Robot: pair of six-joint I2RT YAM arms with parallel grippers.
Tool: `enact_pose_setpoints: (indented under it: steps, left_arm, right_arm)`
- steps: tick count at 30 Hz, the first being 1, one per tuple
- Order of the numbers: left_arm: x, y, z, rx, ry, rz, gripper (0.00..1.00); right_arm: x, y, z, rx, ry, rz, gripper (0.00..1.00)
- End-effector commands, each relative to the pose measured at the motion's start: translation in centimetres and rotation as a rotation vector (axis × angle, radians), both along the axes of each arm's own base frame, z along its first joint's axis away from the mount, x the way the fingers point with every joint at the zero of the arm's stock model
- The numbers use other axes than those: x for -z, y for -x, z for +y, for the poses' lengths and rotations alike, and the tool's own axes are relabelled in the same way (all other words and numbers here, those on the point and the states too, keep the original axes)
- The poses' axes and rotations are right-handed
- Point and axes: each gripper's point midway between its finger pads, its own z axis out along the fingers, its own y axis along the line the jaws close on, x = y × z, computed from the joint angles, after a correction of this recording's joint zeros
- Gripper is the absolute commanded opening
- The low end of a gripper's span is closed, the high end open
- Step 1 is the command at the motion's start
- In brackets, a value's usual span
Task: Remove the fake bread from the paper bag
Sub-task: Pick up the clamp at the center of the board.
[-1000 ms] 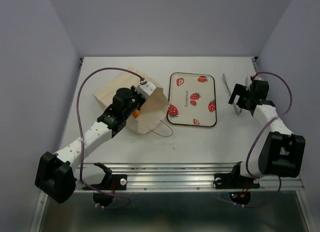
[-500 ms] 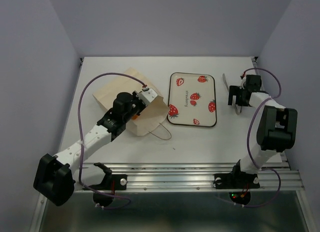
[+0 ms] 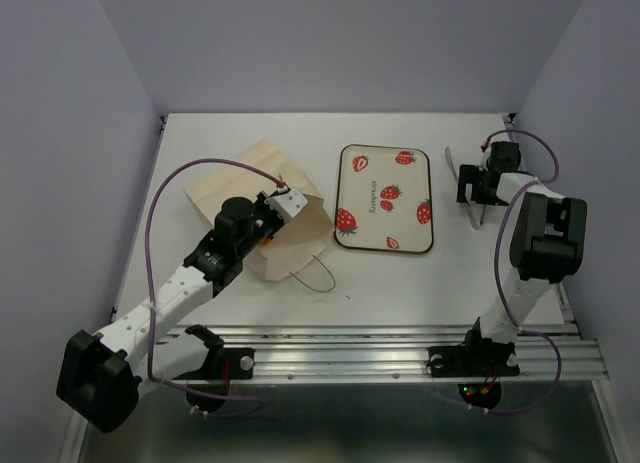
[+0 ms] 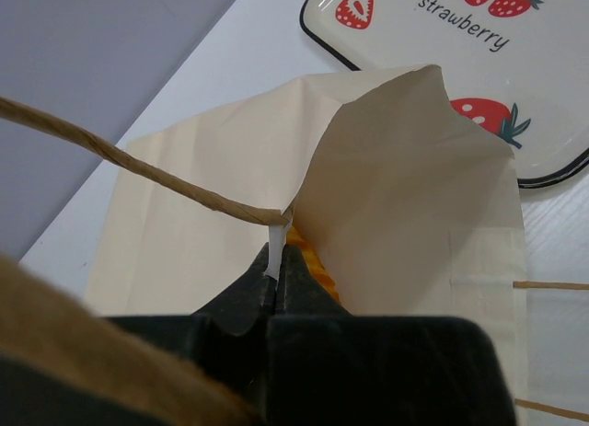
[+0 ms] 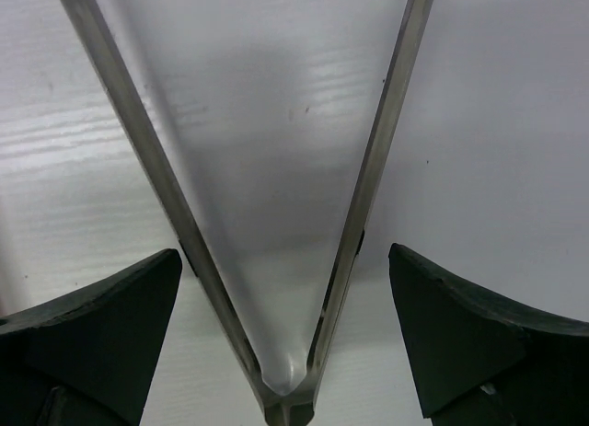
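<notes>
The cream paper bag [image 3: 228, 181] lies on its side at the left of the table, mouth toward the tray. My left gripper [image 3: 278, 209] is shut on the bag's upper rim, pinching the paper edge [image 4: 273, 257] beside a cord handle [image 4: 138, 168]. The bag's mouth [image 4: 405, 196] gapes open. A sliver of ridged golden-orange fake bread [image 4: 316, 265] shows inside, just behind my fingers; the rest is hidden. My right gripper [image 3: 478, 187] is open at the far right, its fingers astride metal tongs [image 5: 377, 159] lying on the table.
The white strawberry-print tray [image 3: 385, 198] lies between the bag and the tongs [image 3: 452, 167], also showing in the left wrist view [image 4: 479, 40]. The bag's lower cord handle [image 3: 318, 275] loops onto the table toward the front. Walls stand on both sides.
My left gripper has moved slightly toward the front with the bag's rim, dragging the bag's mouth forward. My right arm has folded upright and its gripper has come down around the tongs.
</notes>
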Motion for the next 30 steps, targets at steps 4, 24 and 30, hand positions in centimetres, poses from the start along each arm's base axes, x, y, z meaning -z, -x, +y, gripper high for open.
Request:
enact_pose_setpoints:
  steps: [4, 24, 30]
  left_arm:
    - [-2.3, -0.2, -0.4, 0.019, 0.038, -0.091, 0.0]
    - [-2.5, -0.4, -0.1, -0.003, 0.043, -0.102, 0.0]
    - [-3.1, -0.1, -0.5, 0.02, 0.058, -0.11, 0.0]
  right_arm:
    - [0.3, -2.5, -1.2, 0.037, -0.016, -0.026, 1.0]
    - [3.5, -4.5, -0.7, 0.024, -0.097, -0.002, 0.49]
    - [-1.3, -5.4, 0.1, 0.014, -0.125, -0.127, 0.24]
